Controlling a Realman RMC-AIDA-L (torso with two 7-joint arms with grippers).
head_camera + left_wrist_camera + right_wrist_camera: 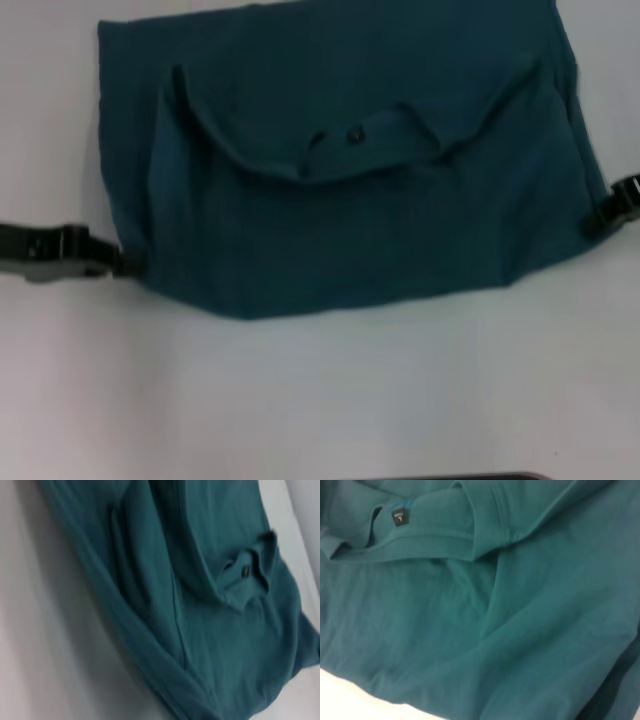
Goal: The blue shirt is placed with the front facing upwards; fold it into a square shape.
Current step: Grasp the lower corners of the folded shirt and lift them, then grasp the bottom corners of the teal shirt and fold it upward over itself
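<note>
Folded blue shirt [350, 170] spread across the white table [320, 400], collar and black neck tag [353, 135] uppermost.
Left gripper [125, 262] meets its edge at 8 o'clock, right gripper [592, 222] at 3 o'clock; both most likely grasp cloth.

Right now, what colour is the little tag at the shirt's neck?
Black, with tiny pale markings. The neck tag on the blue shirt shows best in the right wrist view.

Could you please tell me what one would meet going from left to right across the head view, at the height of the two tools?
Left tool at the shirt's left edge → the blue shirt, partly folded, on the white table → right tool at the shirt's right edge.
</note>
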